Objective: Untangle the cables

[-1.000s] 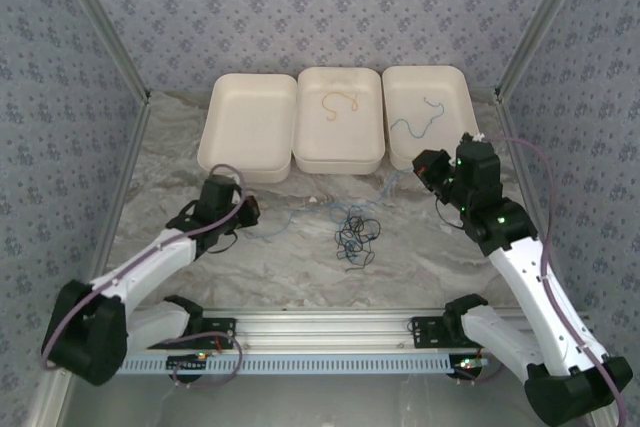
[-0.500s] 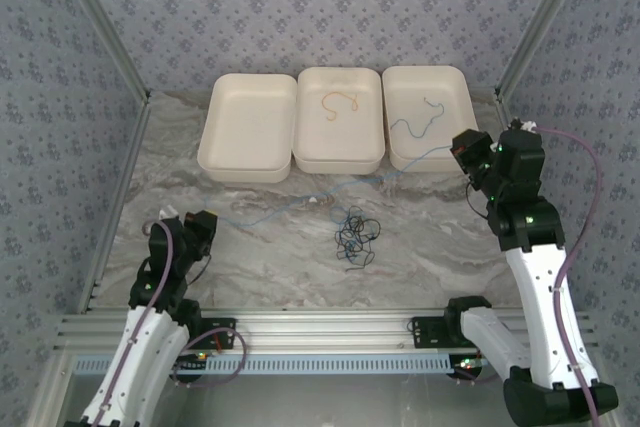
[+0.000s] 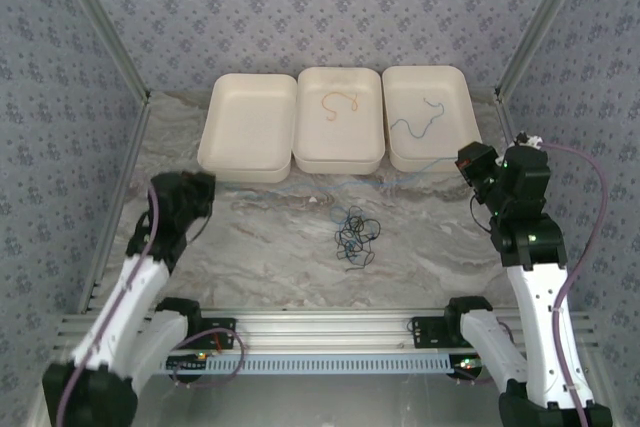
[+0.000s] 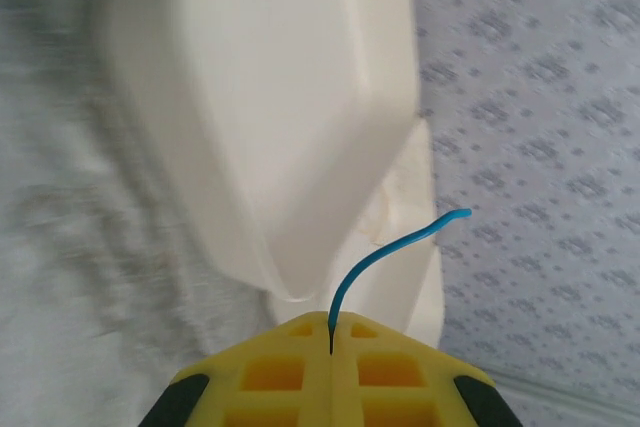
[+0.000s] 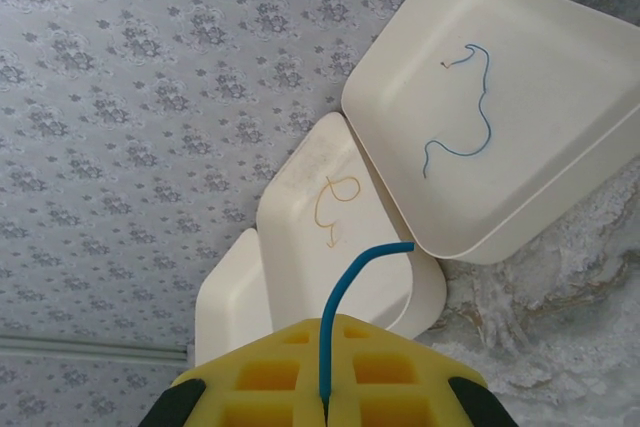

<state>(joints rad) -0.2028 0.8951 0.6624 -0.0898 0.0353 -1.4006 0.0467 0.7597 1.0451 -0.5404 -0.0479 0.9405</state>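
Observation:
A thin blue cable hangs slack above the table between my two grippers. My left gripper is shut on one end, and a short blue tail curls out of its yellow fingers. My right gripper is shut on the other end, which sticks up from its closed fingers. A tangle of black cables lies on the marble table, apart from both grippers. An orange cable lies in the middle tray and a loose blue cable in the right tray.
Three white trays stand in a row at the back: left, middle, right. Patterned walls close in both sides and the back. An aluminium rail with the arm bases runs along the near edge.
My left arm swung back to the near left, then lifted toward the left tray. My right gripper moved right. The blue cable has come out of the tangle and hangs between them.

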